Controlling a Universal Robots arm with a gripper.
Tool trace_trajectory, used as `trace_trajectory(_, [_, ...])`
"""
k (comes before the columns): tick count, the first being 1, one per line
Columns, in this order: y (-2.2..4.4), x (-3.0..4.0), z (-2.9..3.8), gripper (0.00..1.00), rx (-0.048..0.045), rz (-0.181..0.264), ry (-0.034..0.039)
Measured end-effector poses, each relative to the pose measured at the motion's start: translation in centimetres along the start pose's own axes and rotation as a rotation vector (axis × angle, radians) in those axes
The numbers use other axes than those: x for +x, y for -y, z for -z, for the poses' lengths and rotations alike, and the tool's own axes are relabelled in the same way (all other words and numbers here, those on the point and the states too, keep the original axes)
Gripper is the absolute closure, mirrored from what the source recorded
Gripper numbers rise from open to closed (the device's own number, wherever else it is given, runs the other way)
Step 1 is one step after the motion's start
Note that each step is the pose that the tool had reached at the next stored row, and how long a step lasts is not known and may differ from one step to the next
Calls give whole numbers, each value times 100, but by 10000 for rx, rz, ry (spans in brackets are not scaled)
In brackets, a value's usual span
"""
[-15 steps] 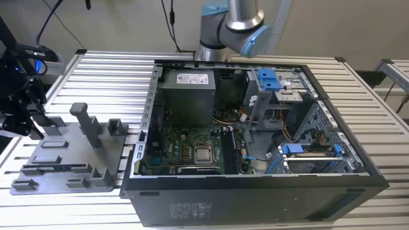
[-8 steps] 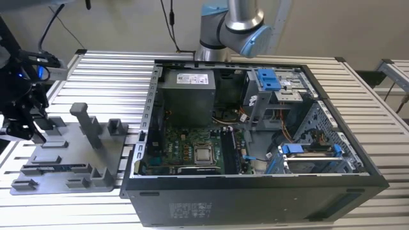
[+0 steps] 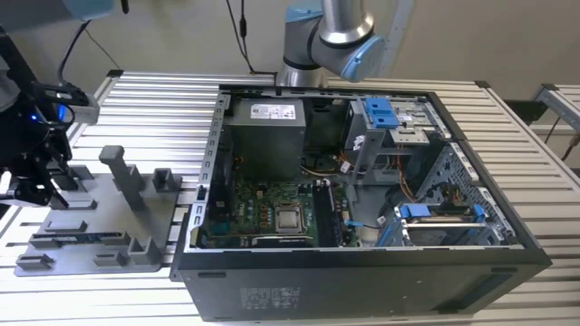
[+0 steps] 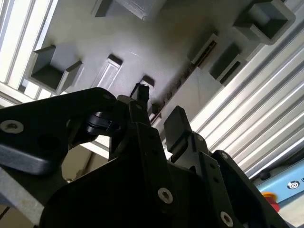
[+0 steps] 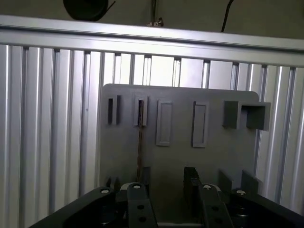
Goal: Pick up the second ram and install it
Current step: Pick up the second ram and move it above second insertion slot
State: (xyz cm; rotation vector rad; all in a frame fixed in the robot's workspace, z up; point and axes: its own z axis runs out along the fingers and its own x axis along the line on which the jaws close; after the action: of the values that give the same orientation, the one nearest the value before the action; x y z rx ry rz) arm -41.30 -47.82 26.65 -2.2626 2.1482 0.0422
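exterior view: the black gripper (image 3: 38, 193) hangs at the left edge of the frame above a grey plastic tray (image 3: 100, 198) that rests on a slatted metal table (image 3: 154, 102). the second ram (image 3: 81, 238) sits in the tray at the lower left of the frame. it is a long, thin, dark strip with a small bluish-white label near its middle, set lengthwise between low grey blocks. it lies apart from the gripper. an open computer case (image 3: 363, 288) takes the centre and right, its green board exposed. a grey-and-blue arm joint (image 3: 331, 34) stands at top centre.

second wrist view: the gripper (image 4: 159, 107) looms dark in the foreground, its two fingers (image 4: 178, 123) spread with a clear gap and nothing between them. beyond them the second ram (image 4: 178, 81) appears edge-on, a slim dark line with brownish flecks across the tray (image 4: 156, 42).

first wrist view: the gripper (image 5: 165, 185) shows the same parted fingers (image 5: 191, 178), empty. the second ram (image 5: 140, 137) is a hairline brown-black edge standing in a slot of the tray (image 5: 213, 152), running toward one finger rather than into the gap.
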Motion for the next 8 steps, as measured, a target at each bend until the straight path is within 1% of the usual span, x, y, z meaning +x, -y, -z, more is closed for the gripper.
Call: trace_trajectory(8, [-25,33,-119,58,-1,-1,0])
